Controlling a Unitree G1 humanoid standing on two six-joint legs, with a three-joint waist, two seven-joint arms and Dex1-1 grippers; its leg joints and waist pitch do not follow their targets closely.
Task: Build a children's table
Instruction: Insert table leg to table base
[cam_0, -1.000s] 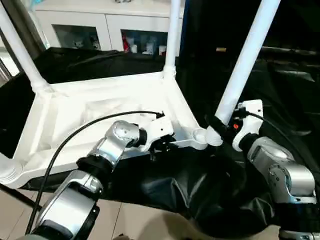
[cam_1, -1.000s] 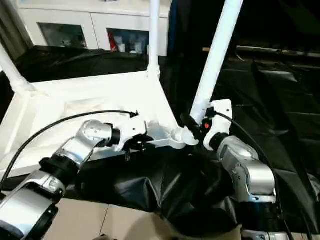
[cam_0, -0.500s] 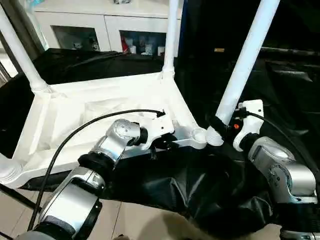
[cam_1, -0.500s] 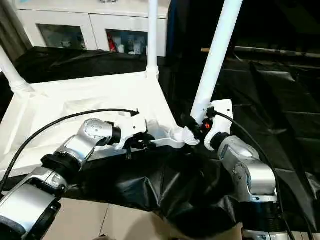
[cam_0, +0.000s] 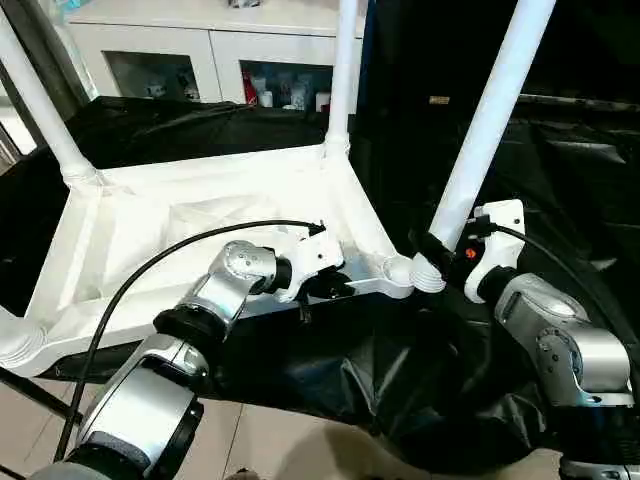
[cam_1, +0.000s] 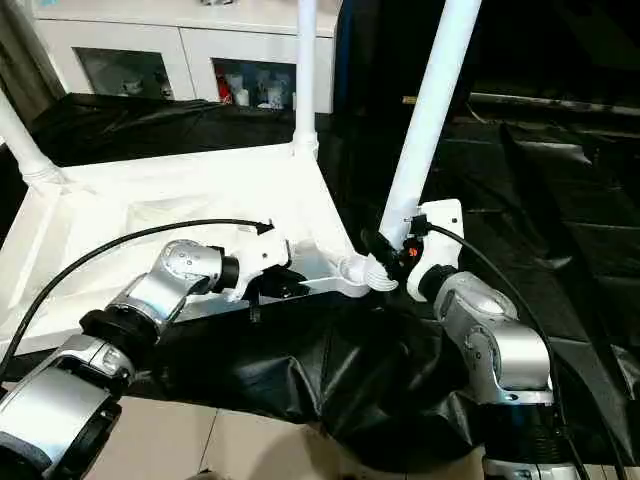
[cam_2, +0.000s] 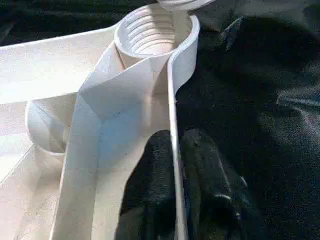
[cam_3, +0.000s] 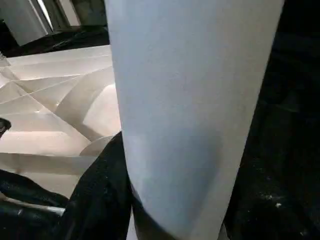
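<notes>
- Left eye view: the top (cam_0: 180, 215) lies upside down on the black-draped surface (cam_0: 400, 370), filling the left and centre of the frame; its ribbed underside faces up; one leg (cam_0: 42, 105) rises at upper left, a second leg (cam_0: 343, 75) at upper centre, and a socket end shows at the lower left edge
- The left gripper (cam_0: 322, 285), at centre, sits on the near rim of the top, just left of the open corner socket (cam_0: 397, 268); its fingers are pressed together on the rim
- The right gripper (cam_0: 432, 248), right of centre, is clamped on the fourth leg (cam_0: 487, 120); this leg leans up to the upper right, and its threaded foot sits just beside the socket, tilted rather than seated
- A white cabinet (cam_0: 210, 45) runs along the top of the frame
- Right eye view: the same scene; the held leg's foot (cam_1: 372, 270) is at centre, touching or nearly touching the socket's edge; I cannot tell which
- Left wrist view: two black fingers (cam_2: 160, 165) pinch the thin rim wall between them; the threaded socket (cam_2: 152, 32) is at upper centre
- Right wrist view: the leg (cam_3: 195, 100) crosses the centre of the frame; a dark finger (cam_3: 102, 195) presses against it at lower left; ribs of the top are at left
</notes>
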